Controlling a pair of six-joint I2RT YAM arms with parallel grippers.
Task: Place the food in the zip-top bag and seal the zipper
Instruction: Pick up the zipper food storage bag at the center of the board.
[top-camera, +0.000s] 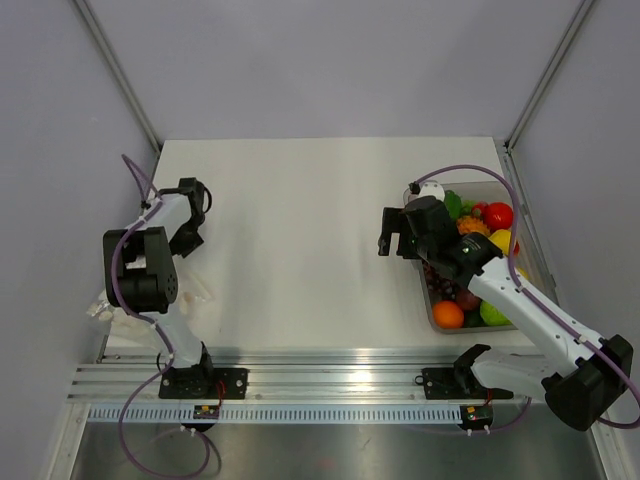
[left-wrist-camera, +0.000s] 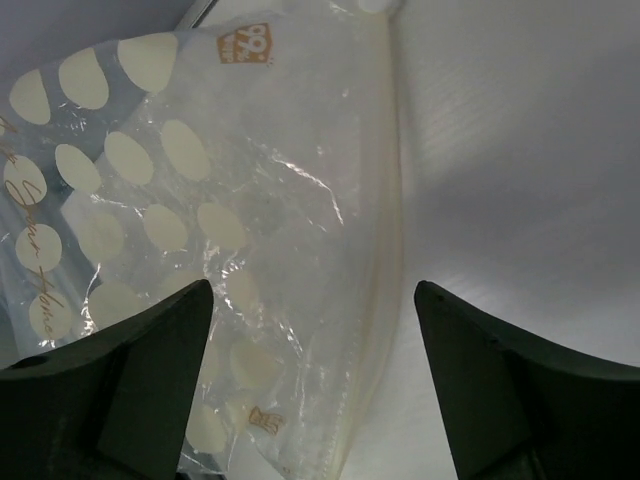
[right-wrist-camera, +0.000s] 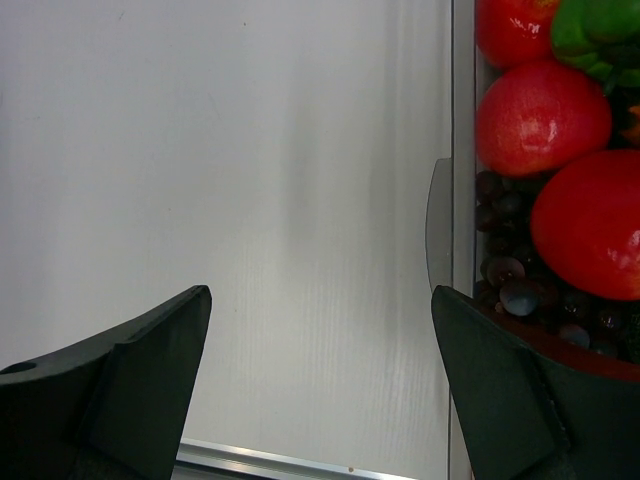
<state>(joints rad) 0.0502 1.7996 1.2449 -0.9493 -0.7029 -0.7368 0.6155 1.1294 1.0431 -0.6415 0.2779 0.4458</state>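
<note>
Left gripper (left-wrist-camera: 310, 300), spread and empty, hangs over the dotted zip-top bag (left-wrist-camera: 250, 190) lying limp at the table's (top-camera: 300, 260) 8 o'clock. Right gripper (right-wrist-camera: 320, 300), likewise spread and empty, hovers at 3 o'clock, over bare table by the tray (right-wrist-camera: 462, 150) wall beside the food (right-wrist-camera: 540, 115). Descending here risks striking that wall.

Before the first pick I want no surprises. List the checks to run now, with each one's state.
1. Left gripper open: ok.
2. Right gripper open and empty: ok.
3. Clear white-dotted plastic bag below left gripper: ok.
4. Its mouth held open: cannot tell.
5. Right gripper centred over the red round toy fruit: not ok, it is over bare table beside the clear rigid tray's wall.
</note>
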